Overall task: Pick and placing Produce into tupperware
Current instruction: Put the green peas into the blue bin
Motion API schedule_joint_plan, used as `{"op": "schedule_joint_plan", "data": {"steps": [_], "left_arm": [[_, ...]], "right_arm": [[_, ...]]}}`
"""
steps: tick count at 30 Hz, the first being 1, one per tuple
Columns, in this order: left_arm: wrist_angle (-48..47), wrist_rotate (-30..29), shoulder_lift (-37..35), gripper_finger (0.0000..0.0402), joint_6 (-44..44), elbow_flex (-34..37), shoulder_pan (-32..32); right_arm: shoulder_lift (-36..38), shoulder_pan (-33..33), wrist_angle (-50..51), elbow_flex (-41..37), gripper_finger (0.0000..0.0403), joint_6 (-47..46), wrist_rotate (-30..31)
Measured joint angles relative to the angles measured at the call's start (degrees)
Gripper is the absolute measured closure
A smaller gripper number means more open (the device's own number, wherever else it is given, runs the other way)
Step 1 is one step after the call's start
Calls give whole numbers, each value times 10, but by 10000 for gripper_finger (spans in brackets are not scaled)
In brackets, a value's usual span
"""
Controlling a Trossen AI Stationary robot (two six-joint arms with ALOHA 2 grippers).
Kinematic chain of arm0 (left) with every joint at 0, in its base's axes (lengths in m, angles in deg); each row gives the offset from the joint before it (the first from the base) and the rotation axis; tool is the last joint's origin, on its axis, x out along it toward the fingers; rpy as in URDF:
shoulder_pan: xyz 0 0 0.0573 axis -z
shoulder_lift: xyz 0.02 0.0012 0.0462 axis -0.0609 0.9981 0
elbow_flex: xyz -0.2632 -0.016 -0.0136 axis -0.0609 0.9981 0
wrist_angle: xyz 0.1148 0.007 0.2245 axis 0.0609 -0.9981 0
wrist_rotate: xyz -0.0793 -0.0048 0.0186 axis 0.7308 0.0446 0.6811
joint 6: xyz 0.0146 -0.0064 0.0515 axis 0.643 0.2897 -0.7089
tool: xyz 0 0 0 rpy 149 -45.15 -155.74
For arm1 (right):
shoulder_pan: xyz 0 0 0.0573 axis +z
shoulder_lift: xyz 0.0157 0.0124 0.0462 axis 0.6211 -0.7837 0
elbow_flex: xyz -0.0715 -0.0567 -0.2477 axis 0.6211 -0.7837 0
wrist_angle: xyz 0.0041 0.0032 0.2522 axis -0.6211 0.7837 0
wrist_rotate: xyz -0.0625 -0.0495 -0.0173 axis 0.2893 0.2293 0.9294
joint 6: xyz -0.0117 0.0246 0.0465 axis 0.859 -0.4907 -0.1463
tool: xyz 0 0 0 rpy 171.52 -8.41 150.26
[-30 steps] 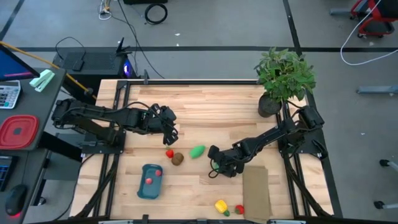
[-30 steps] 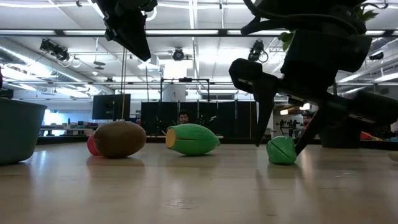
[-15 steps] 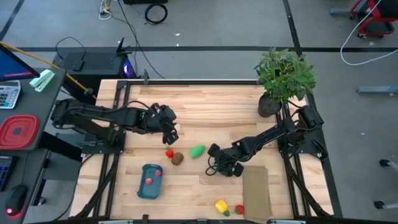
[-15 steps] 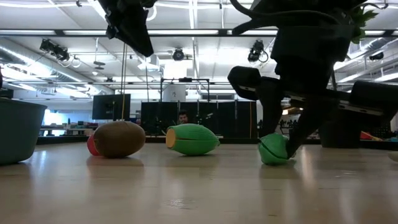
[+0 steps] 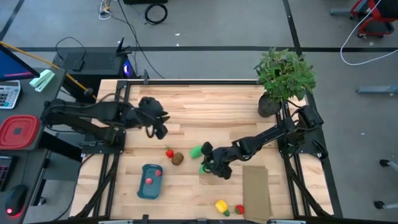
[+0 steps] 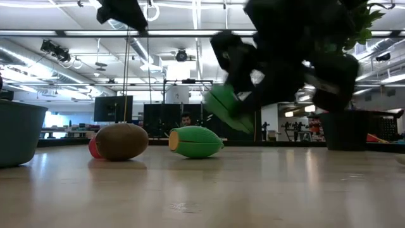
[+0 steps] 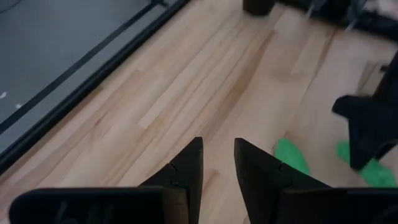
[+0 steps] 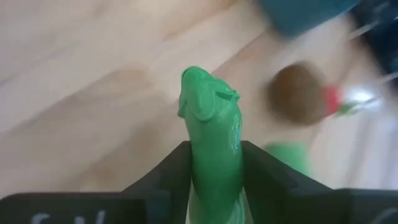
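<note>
Lifted clear of the table (image 5: 205, 106) since a second ago, the small green piece (image 8: 211, 140) now rides in the right gripper (image 5: 206, 165), whose fingers are clamped tight on its sides; earlier it sat on the wood between open fingers. In the low view the piece (image 6: 223, 106) hangs tilted well above the boards, blurred by motion, and the arm has swung toward the tupperware (image 5: 150, 181). The left gripper (image 5: 158, 129) has pulled back, away from the tupperware and toward the table's far-left part; its fingers (image 7: 186, 168) stand nearly together with a narrow gap and hold nothing. Landmark for everything else is the tupperware, which already has two small red-pink pieces (image 5: 149, 181) inside. Just beyond its far corner lie the brown round one (image 5: 178, 158) and a red piece (image 5: 169, 153), touching or nearly so; the larger green piece (image 5: 197, 151) lies a little farther along the same line, close to the carried piece. The yellow one (image 5: 221, 206) and another red bit (image 5: 239, 210) sit well apart from the tupperware, by the table's near edge beside a cardboard rectangle (image 5: 255, 191). I judge the pick done and the carry begun; what remains is crossing over the brown and red pieces to release above the tupperware.
</note>
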Motion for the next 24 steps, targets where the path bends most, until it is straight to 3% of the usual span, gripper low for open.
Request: {"op": "schedule_joint_plan", "data": {"steps": [8,11,15,24], "left_arm": [[2,-9,-81,305,-40,0,-20],[10,-15,-107,308,-56,0,-35],[36,-19,-133,312,-74,0,-55],[51,-16,-159,309,-85,0,-61]], "right_arm": [[1,-19,-139,83,267,-26,2],[-10,-28,-154,135,265,-65,-34],[-59,-31,-145,202,274,-96,-72],[-175,-30,-135,318,264,-106,-95]]}}
